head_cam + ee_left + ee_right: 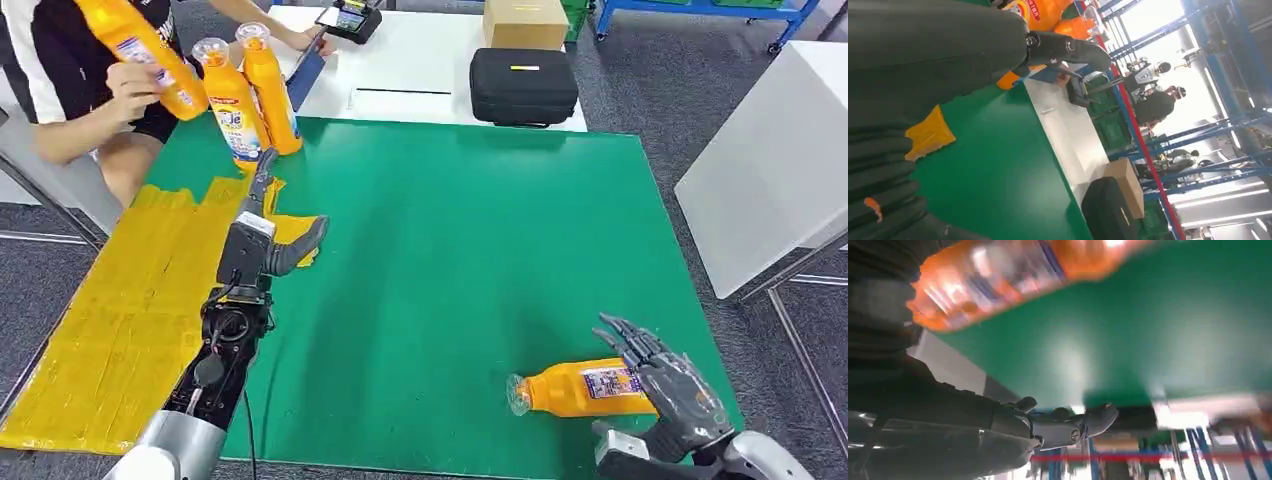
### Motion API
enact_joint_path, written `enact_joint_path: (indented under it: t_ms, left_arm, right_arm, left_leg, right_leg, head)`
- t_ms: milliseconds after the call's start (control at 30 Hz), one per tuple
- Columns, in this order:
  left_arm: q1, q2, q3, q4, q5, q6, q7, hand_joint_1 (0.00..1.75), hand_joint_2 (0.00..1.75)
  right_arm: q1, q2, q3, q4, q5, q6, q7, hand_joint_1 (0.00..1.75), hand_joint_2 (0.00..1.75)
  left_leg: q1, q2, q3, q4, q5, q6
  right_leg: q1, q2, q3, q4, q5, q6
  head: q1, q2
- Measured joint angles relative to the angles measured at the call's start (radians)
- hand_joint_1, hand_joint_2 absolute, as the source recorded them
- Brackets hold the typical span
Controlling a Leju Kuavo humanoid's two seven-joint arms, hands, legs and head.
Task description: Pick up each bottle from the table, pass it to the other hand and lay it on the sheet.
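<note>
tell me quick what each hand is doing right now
Left hand: open, holding nothing, above the yellow sheet.
Right hand: open, fingers spread at the lying orange bottle, not gripping it.

**Orange on green, yellow at the edge**

The table (480,230) is flat green, with a patchy yellow sheet (120,320) down one side. The lying bottle (580,388) is orange with a blue-and-white label and clear cap; the standing bottles (250,95) match it. A black case (523,85) and brown box (525,22) rest on white. Both hands are dark grey.

bottle (1013,275) blurred — label perhaps unreadable, edge-cropped
</note>
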Motion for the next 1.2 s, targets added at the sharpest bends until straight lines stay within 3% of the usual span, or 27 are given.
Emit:
enact_joint_path:
  t_ms: [167,367,700,1033,1200]
  left_arm:
    - [0.0,0.003,-0.002,0.014,0.004,0.005,-0.004,0.0,1.75]
    - [-0.002,0.004,-0.006,0.024,0.007,0.006,0.006,0.0,1.75]
    - [-0.012,0.005,-0.011,0.046,0.005,0.006,0.019,0.0,1.75]
    - [-0.018,0.01,-0.01,0.066,0.023,0.005,0.019,0.0,1.75]
    - [-0.028,0.013,-0.008,0.072,0.038,-0.01,0.028,0.0,1.75]
  right_arm:
    - [0.034,0.048,-0.032,0.001,0.047,0.021,-0.012,0.0,1.75]
    - [0.0,0.094,-0.052,0.05,0.117,-0.016,-0.02,0.0,1.75]
    - [-0.121,0.118,-0.057,0.221,0.243,-0.203,0.109,0.0,1.75]
    - [-0.15,0.112,-0.045,0.298,0.243,-0.216,0.13,0.0,1.75]
    - [-0.148,0.111,-0.035,0.313,0.26,-0.166,0.174,0.0,1.75]
  left_leg:
    - [0.0,0.001,0.0,0.0,0.0,0.0]
    - [0.0,0.001,0.0,0.0,0.0,0.0]
    - [0.0,0.001,0.0,0.0,0.001,0.0]
    - [0.0,0.001,0.0,0.0,0.001,0.0]
    - [0.0,0.001,0.0,0.0,0.001,0.0]
  right_leg:
    - [0.0,0.001,0.0,0.0,0.0,0.0]
    - [0.0,0.001,0.0,0.0,0.0,0.0]
    - [0.0,0.001,0.0,0.0,0.0,0.0]
    - [0.0,0.001,0.0,0.0,0.0,0.0]
    - [0.0,0.001,0.0,0.0,0.0,0.0]
  head:
    - [0.0,0.0]
    - [0.0,0.0]
    - [0.0,0.0]
    - [0.0,0.0]
    - [0.0,0.0]
